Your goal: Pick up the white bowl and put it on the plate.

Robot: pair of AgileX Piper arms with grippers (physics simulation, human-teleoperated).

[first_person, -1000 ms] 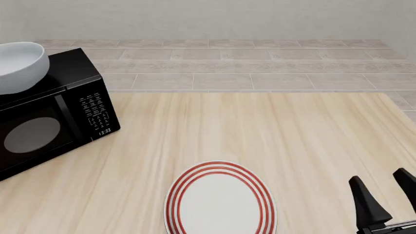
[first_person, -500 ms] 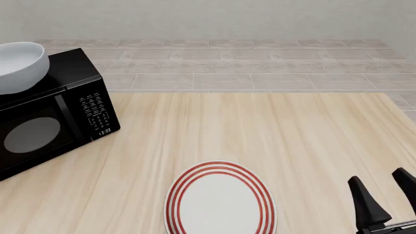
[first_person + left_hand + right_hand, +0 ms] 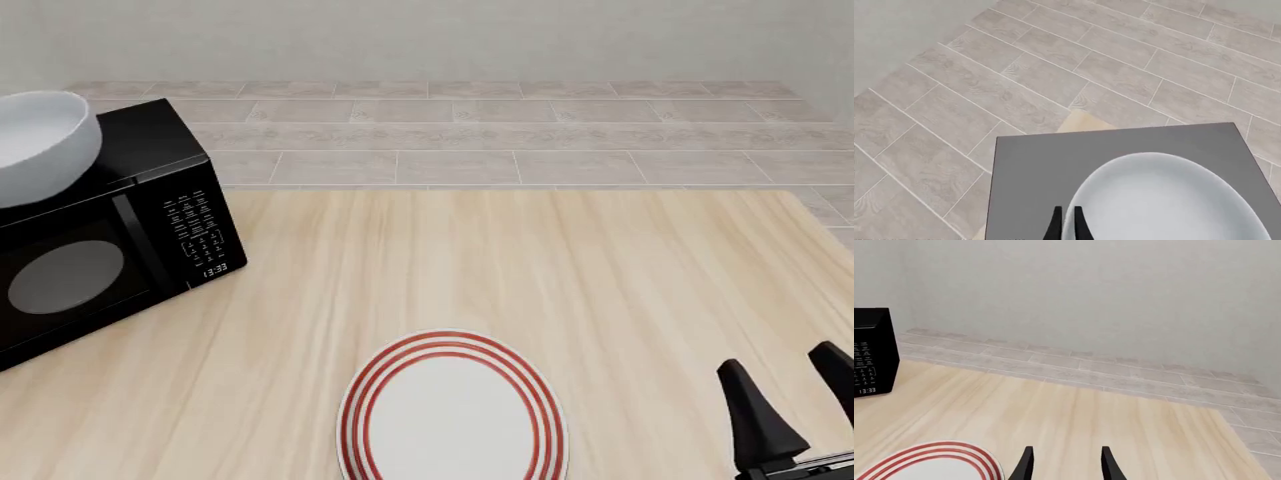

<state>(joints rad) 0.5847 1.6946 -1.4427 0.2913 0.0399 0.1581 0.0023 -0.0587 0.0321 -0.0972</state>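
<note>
The white bowl [image 3: 40, 140] is tilted on top of the black microwave [image 3: 120, 240] at the far left. In the left wrist view, my left gripper [image 3: 1067, 227] has its fingers close together on either side of the rim of the bowl [image 3: 1167, 200], shut on it. The left gripper is out of the front view. The red-ringed plate [image 3: 451, 410] lies flat on the table at the front centre. It also shows in the right wrist view [image 3: 934, 462]. My right gripper [image 3: 801, 405] is open and empty to the right of the plate; it shows open in its own view [image 3: 1067, 465].
The microwave's grey top [image 3: 1041, 160] bears the bowl, and its keypad side shows in the right wrist view [image 3: 871, 355]. The wooden table [image 3: 561, 270] ends at a tiled floor [image 3: 534, 130] with a pale wall beyond.
The bowl's rim sits slightly lower in the front view than before. The right gripper has barely moved.
</note>
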